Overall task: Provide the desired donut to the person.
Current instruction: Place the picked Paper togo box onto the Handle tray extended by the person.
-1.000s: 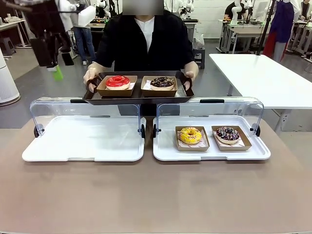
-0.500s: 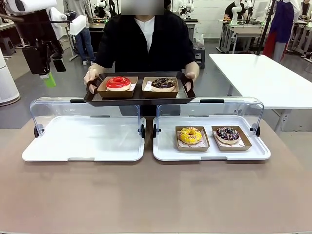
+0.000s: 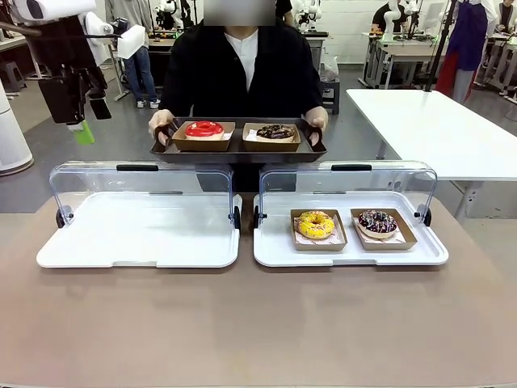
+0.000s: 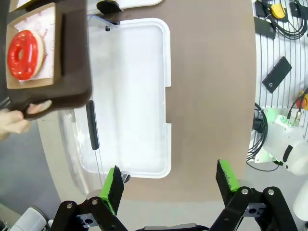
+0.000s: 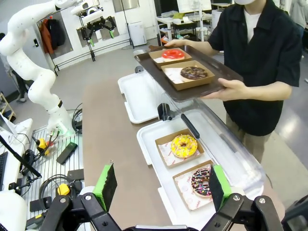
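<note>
While the person [image 3: 242,69] stood at twelve o'clock holding a dark tray [image 3: 238,148] with both hands, a red donut [image 3: 203,128] and a chocolate donut [image 3: 275,132] sat on it in cardboard boxes. Toward four o'clock, a yellow donut [image 3: 316,224] and a sprinkled donut [image 3: 377,221] lay in the right display case [image 3: 275,250]. The left gripper [image 3: 81,117] hung wide apart and empty at ten o'clock, and the right gripper [image 5: 161,185] was also spread wide, holding nothing.

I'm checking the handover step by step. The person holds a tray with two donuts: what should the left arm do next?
Probably just back off a little. The person already holds the dark tray with the red donut and chocolate donut, away from the table. The left gripper hangs open, empty, high at the side.
</note>
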You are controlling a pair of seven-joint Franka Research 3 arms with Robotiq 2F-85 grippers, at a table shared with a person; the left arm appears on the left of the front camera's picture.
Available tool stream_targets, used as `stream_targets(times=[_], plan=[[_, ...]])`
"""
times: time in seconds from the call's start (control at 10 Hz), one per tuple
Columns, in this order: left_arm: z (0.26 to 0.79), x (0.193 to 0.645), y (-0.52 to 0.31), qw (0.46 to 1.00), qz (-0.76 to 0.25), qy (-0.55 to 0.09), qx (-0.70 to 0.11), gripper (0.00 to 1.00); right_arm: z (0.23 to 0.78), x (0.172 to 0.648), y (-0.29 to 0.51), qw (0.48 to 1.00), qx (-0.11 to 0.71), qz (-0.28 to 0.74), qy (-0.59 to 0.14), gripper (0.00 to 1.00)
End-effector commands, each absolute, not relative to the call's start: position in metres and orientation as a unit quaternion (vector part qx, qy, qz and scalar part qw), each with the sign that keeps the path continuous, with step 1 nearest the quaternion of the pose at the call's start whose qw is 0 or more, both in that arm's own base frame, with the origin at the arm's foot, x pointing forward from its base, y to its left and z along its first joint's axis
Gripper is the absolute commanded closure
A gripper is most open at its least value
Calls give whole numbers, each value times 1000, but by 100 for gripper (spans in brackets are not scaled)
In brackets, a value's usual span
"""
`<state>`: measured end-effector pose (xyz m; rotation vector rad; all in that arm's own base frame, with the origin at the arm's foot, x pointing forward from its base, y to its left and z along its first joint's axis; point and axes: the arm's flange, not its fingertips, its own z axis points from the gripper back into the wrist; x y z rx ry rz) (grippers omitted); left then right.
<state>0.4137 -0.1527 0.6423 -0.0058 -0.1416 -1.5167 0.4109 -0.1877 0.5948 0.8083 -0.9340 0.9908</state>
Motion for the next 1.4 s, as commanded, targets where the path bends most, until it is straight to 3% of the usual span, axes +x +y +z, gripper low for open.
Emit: stream_targets(times=[0.0, 0.6, 0.9, 1.3], plan=[[644, 415, -152, 724, -686, -65, -2, 0, 594, 410, -186, 700, 365, 445, -423, 0], [642, 414, -153, 724, -687, -64, -3, 0, 594, 410, -186, 700, 365, 445, -423, 0], [675, 430, -48, 702, -656, -214, -176, 0, 594, 410, -186, 700, 365, 445, -423, 0], [654, 418, 72, 637, -633, -334, -286, 0, 594, 410, -186, 700, 365, 445, -423, 0]])
